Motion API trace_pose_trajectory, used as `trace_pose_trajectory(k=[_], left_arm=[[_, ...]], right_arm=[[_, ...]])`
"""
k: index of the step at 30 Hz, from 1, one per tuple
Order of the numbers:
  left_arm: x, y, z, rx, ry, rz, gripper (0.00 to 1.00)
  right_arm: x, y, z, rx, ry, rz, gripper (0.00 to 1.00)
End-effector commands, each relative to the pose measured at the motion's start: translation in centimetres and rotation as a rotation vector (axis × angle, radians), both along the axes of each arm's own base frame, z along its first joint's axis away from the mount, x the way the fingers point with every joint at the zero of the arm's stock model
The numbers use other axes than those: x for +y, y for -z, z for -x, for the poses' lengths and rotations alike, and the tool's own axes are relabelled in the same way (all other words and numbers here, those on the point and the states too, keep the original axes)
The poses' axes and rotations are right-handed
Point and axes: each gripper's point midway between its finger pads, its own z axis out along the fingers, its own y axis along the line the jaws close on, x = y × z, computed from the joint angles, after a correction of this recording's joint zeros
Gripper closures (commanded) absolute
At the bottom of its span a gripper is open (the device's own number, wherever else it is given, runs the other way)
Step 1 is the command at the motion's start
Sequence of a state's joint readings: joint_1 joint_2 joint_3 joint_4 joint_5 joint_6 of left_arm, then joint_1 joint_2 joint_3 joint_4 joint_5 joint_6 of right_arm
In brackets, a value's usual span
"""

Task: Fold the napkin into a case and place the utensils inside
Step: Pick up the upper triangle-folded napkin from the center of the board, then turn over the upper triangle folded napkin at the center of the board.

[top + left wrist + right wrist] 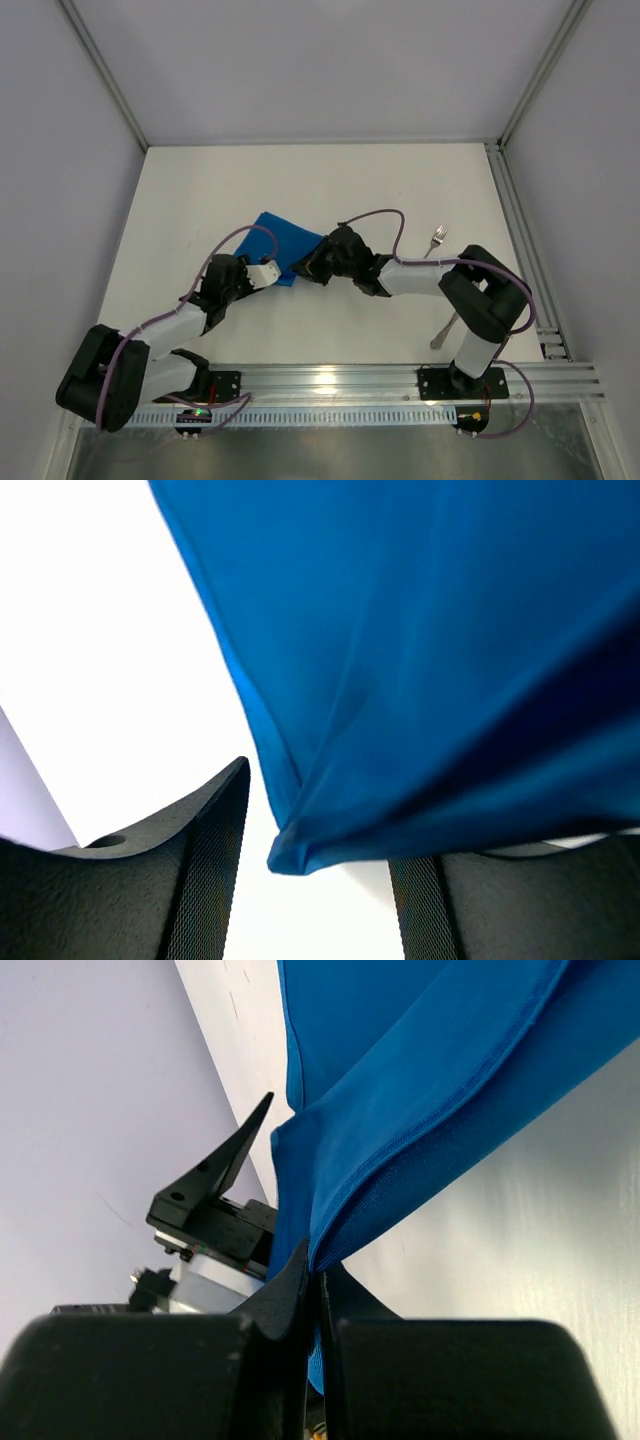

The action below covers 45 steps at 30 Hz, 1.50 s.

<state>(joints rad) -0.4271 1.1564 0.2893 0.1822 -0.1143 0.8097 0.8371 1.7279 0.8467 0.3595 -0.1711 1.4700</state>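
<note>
Soft, limp, light napkin (pixel 283 243), best taken at hemmed edges or corners: right gripper (pixel 318 1266) pinches an edge, left gripper (pixel 325 872) gapes around a corner.

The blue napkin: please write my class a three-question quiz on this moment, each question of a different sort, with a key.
1. True or false: the right gripper is shut on an edge of the napkin.
2. Choose one. The fork lies: A, on the napkin; B, on the bare table, to the napkin's right; C, tucked inside the folded cloth.
3. Fill in: in the left wrist view, the left gripper has a napkin corner between its fingers, and those fingers stand ___ (open or shut).

Key: 1 true. 2 B. 3 open.
</note>
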Motion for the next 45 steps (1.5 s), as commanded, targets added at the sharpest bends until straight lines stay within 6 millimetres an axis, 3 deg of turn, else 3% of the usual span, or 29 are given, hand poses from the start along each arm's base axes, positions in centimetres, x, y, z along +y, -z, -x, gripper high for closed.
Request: trace_pose_trajectory(k=[1, 8, 11, 15, 19, 21, 22, 24, 25, 31, 36, 37, 39, 41, 43, 45], left_arm=[[1.1, -0.5, -1.0, -0.033, 0.011, 0.005, 0.45], [1.8, 0.0, -1.8, -0.001, -0.005, 0.002, 0.53], [1.7, 0.3, -1.4, 0.032, 0.004, 0.005, 0.65], [1.1, -0.5, -1.2, 0.042, 0.021, 0.037, 1.0], [-0.1, -2.0, -0.4, 0.093, 0.042, 0.101, 1.0], [-0.7, -1.9, 0.9, 0.183, 0.052, 0.139, 1.0], [-1.4, -3.2, 0.5, 0.187, 0.045, 0.18, 1.0], [-2.0, -3.3, 1.7, 0.27, 0.053, 0.209, 1.0], [-2.3, -4.4, 1.3, 0.266, 0.052, 0.225, 1.0], [-3.1, -5.1, 2.5, 0.313, 0.044, 0.219, 1.0], [-7.0, -7.6, 2.9, 0.307, 0.1, 0.186, 1.0], [-8.0, -7.9, 3.5, 0.339, 0.117, 0.194, 1.0], [-9.5, -9.3, 3.0, 0.363, 0.1, 0.238, 1.0], [-11.1, -10.7, 3.0, 0.375, 0.111, 0.266, 1.0], [-12.3, -10.7, 3.0, 0.406, 0.102, 0.277, 1.0], [-14.3, -10.8, 3.7, 0.438, 0.138, 0.271, 1.0]], right_arm=[[0.3, -2.5, -0.2, -0.052, 0.003, -0.06, 0.96], [0.2, -2.3, 0.0, -0.052, -0.018, -0.061, 0.96], [0.1, -2.4, -0.1, -0.058, -0.02, -0.063, 0.96], [-0.2, -2.8, -0.5, -0.084, -0.018, -0.049, 0.96], [-0.5, -3.7, -0.8, -0.13, -0.031, -0.015, 0.96], [-1.0, -4.3, -1.0, -0.151, -0.031, 0.002, 0.96], [-1.0, -4.7, -0.9, -0.174, -0.044, 0.01, 0.96], [-1.6, -5.2, -1.2, -0.182, -0.063, 0.016, 0.96], [-1.9, -5.1, -1.3, -0.191, -0.074, 0.025, 0.96], [-3.8, -6.4, -2.2, -0.229, -0.094, 0.05, 0.96], [-5.9, -9.2, -3.3, -0.296, -0.126, 0.105, 0.96], [-7.1, -8.9, -3.4, -0.266, -0.126, 0.145, 0.96], [-8.5, -11.0, -3.8, -0.332, -0.14, 0.181, 0.96], [-10.9, -11.8, -4.1, -0.346, -0.151, 0.247, 0.96], [-13.1, -11.6, -4.1, -0.318, -0.149, 0.299, 0.96], [-14.5, -12.9, -3.9, -0.36, -0.151, 0.316, 0.96]])
